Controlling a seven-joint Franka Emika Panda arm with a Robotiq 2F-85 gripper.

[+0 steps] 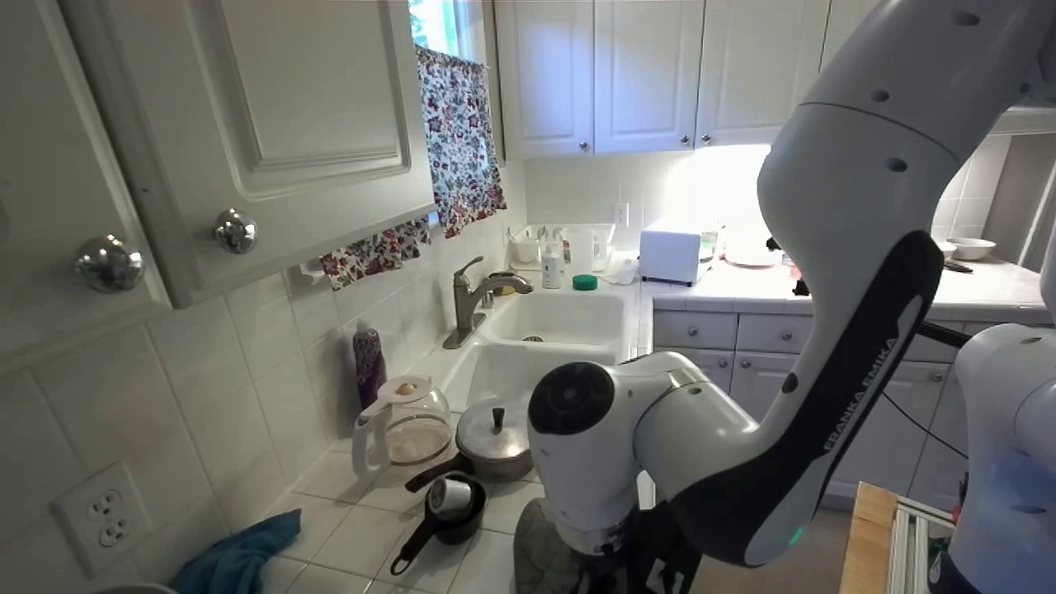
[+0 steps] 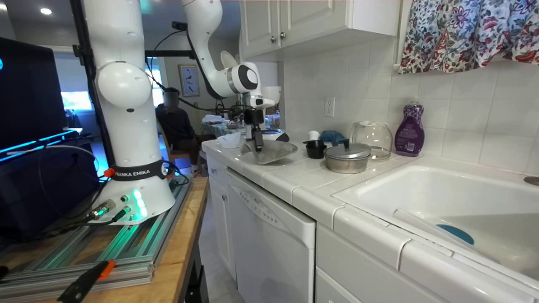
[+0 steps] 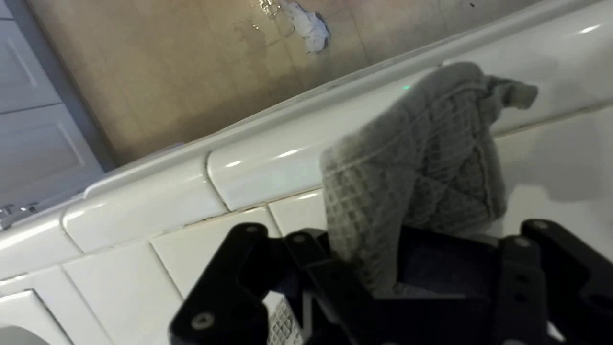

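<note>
One grey waffle-textured cloth [image 3: 450,167] sits right at the gripper [image 2: 257,145], over the tiled counter [image 3: 119,292]; whether its underside rests on the tiles is hard to make out. In the wrist view its long axis runs out from between the two fingers [image 3: 522,282] toward the counter's rounded front edge, and the end with one small loop [image 3: 522,95] points away from the tool. In an exterior view it bends like a shallow trough, flaps rising to either side of the tool. A fold passes between the fingers, and they clamp it.

The dark fingers cover the cloth's near part in the wrist view; in an exterior view the arm [image 1: 734,429] hides much of it.

Just beside the tool, toward the wall, is one black pan [image 1: 469,528] with one pale cup [image 1: 451,497] tilted inside. Farther from the tool, toward the sink, stand one lidded pot [image 1: 495,445], one glass carafe [image 1: 419,437] and one purple bottle [image 2: 409,130]. One teal cloth [image 1: 239,553] lies across from the tool by the wall, its lower part cut off.
</note>
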